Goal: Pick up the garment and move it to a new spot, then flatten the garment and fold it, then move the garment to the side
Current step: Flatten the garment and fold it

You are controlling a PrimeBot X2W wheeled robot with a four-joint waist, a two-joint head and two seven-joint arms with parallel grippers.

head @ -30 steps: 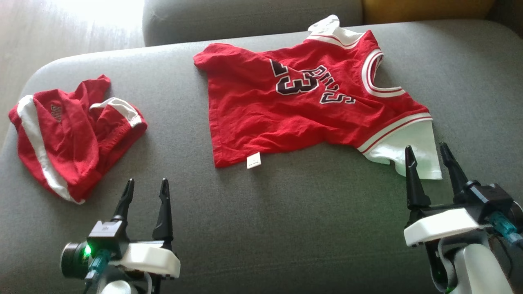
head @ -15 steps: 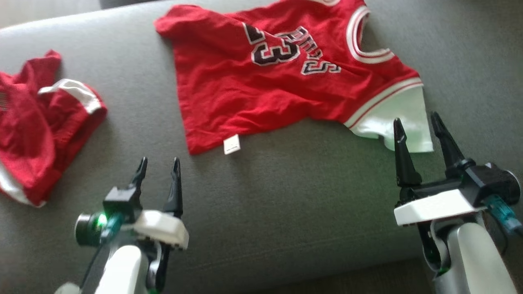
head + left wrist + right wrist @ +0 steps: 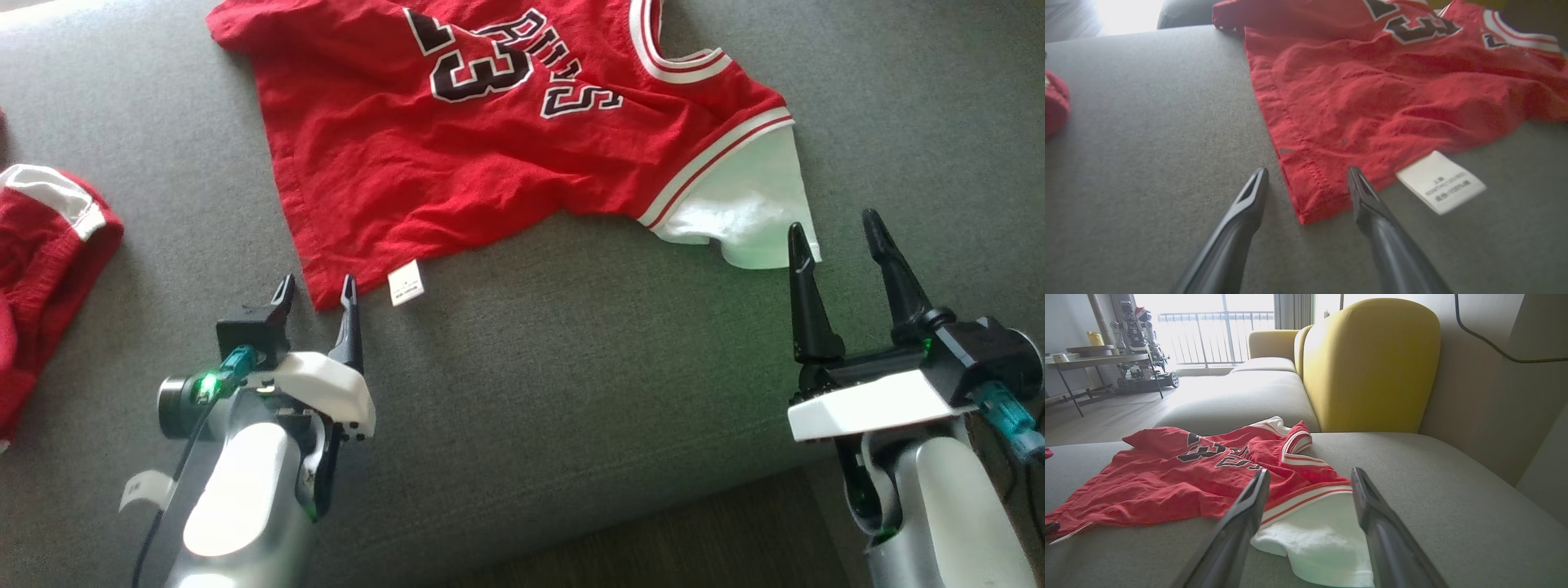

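The garment (image 3: 457,155), a red jersey with a black number and a white sleeve (image 3: 743,212), lies spread face up on the grey sofa cushion (image 3: 531,392). My left gripper (image 3: 317,287) stands open at the jersey's near hem corner. In the left wrist view that corner (image 3: 1310,192) lies between the open fingers of the left gripper (image 3: 1307,171), beside a white care label (image 3: 1440,181). My right gripper (image 3: 833,227) is open just short of the white sleeve. In the right wrist view the right gripper (image 3: 1311,473) straddles the sleeve (image 3: 1323,535) from above, apart from it.
A second red garment with white stripes (image 3: 41,245) lies crumpled at the cushion's left edge. The cushion's front edge and dark floor (image 3: 653,555) run along the bottom. A yellow backrest (image 3: 1372,363) rises behind the jersey, with another grey cushion (image 3: 1241,400) beyond.
The camera has tipped down, shifting the whole picture. My left gripper has come forward up to the jersey's hem corner. The right gripper has moved only a little, still near the white sleeve. Both stay open.
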